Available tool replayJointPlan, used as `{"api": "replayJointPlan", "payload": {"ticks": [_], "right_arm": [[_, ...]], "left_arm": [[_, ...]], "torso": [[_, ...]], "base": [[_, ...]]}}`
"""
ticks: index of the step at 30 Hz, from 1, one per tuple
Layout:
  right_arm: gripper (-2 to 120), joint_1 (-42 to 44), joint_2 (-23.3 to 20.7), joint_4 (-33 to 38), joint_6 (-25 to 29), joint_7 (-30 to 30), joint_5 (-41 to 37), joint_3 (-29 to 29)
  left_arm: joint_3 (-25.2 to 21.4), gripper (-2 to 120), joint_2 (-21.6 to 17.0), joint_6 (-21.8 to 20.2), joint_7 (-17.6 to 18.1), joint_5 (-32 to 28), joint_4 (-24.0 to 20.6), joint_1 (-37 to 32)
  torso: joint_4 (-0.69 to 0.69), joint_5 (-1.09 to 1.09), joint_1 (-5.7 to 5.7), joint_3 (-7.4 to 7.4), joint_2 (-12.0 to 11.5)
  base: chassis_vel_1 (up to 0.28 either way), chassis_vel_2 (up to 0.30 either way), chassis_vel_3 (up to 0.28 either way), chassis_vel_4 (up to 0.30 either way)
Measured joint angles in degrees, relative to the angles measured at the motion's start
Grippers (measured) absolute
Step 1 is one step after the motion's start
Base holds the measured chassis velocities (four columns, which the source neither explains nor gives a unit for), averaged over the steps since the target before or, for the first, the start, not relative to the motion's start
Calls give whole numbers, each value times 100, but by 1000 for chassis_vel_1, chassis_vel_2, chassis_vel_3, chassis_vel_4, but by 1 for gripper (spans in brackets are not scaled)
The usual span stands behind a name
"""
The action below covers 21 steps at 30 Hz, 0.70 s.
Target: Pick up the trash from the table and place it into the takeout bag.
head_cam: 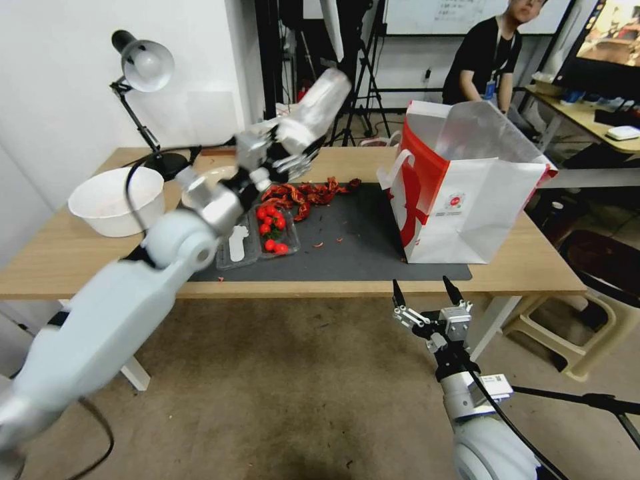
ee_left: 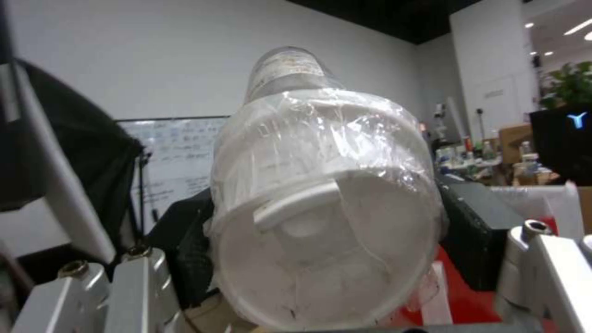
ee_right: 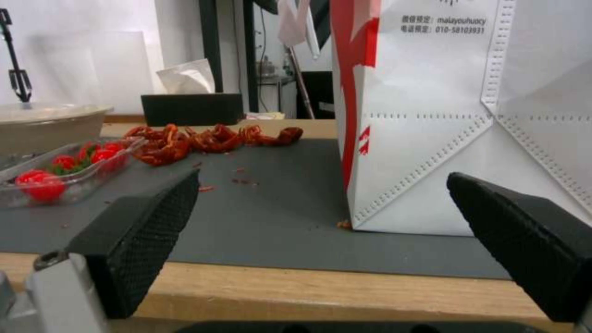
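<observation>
the left claw (head_cam: 293, 143), in the upper middle of the head view, is pinching a clear plastic cup (head_cam: 319, 107) with a white lid and crinkled film over its mouth, lifted well above the worktop (head_cam: 67, 257) and tilted toward the takeout bag (head_cam: 467, 200), which stands upright at the right end of the dark mat (head_cam: 347, 247) with its top open. in the left wrist view the cup (ee_left: 327, 194) sits between the metal fingers (ee_left: 132, 291), lid end nearest the camera. the cup looks to be midway in its carry: off the worktop but not yet over the bag's mouth, so this piece is picked but not dropped. the right claw (head_cam: 427, 293) hangs low in front of the near edge of the worktop, in the lower middle of the head view, spread wide and holding nothing; in its own view its black pads (ee_right: 148, 222) frame the bag's (ee_right: 432, 138) bottom corner. plenty is left, by the look of it: a heap of red shells (head_cam: 303, 193) at the back of the mat, a clear tray of cherry tomatoes (head_cam: 270, 230) at the mat's left, small red scraps (head_cam: 319, 245) scattered on the mat, and a white bowl (head_cam: 117, 200) at the left of the worktop. a black desk lamp (head_cam: 143, 100) stands at the upper left behind the bowl, and a black tissue box (ee_right: 191, 108) sits at the back. between the cup and the bag nothing stands in the way; the bag's tall rim and its white handle (head_cam: 393, 170) on the near side are what the cup must clear.
</observation>
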State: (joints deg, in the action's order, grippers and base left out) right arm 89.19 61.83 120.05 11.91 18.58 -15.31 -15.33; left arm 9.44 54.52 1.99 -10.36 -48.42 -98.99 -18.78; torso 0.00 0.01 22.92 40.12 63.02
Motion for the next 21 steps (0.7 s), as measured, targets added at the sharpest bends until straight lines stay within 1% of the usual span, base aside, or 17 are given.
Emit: {"api": "replayJointPlan", "payload": {"ticks": [2,3,4,6,7,8,9,11,12,14,15,17,18,19,21], "right_arm": [[100,12,-3,18,-6,5,13,-8],[100,27,-4,23,-7,7,19,-15],[100,27,-4,23,-7,7,19,-15],[100,66,-2,34,-7,8,37,-30],[100,87,12,34,-6,7,52,-42],[100,87,12,34,-6,7,52,-42],[100,102,33,30,-2,6,68,-46],[100,135,83,13,3,5,104,-43],[100,135,83,13,3,5,104,-43],[100,157,119,2,11,-1,144,-14],[100,158,124,-6,13,-7,155,4],[100,157,124,-9,14,-11,158,12],[100,151,122,-15,14,-18,160,28],[100,147,109,-24,15,-21,160,30],[100,137,76,-40,21,-27,152,21]], "left_arm": [[442,71,387,17,-61,-25,334,591],[716,71,590,49,-93,-48,524,853],[716,71,590,49,-93,-48,524,853],[1209,71,1006,126,-189,-74,905,1276],[1424,71,1247,173,-230,-77,1130,1447],[1424,71,1247,173,-230,-77,1130,1447],[1561,71,1424,206,-264,-73,1330,1566],[1765,71,1745,242,-343,-46,1730,1772],[1765,71,1745,242,-343,-46,1730,1772],[1885,71,1999,254,-381,23,2151,1964],[1917,71,2067,254,-432,98,2312,2040],[1932,71,2087,254,-465,138,2370,2068],[1971,71,2125,257,-596,292,2536,2153],[2022,71,2143,293,-866,549,2734,2277],[2102,71,2128,362,-1313,944,2989,2478]], "torso": [[-1,3,0,0,0],[0,0,0,0,0],[0,0,0,0,0],[-1,3,0,0,0],[-3,1,0,0,0],[-3,1,0,0,0],[-4,2,0,0,0],[-2,2,0,0,0],[-2,2,0,0,0],[-1,0,0,0,0],[-1,0,0,-1,0],[-1,0,0,-1,0],[-1,0,0,-1,0],[0,0,0,0,0],[1,-1,0,0,0]], "base": [[0,0,0,0],[0,0,0,0],[0,0,0,0],[0,0,0,0],[0,0,0,0],[0,0,0,0],[0,0,0,0],[0,0,0,0],[0,0,0,0],[0,0,0,0],[0,0,0,0],[0,0,0,0],[0,0,0,0],[0,0,0,0],[0,0,0,0]]}}
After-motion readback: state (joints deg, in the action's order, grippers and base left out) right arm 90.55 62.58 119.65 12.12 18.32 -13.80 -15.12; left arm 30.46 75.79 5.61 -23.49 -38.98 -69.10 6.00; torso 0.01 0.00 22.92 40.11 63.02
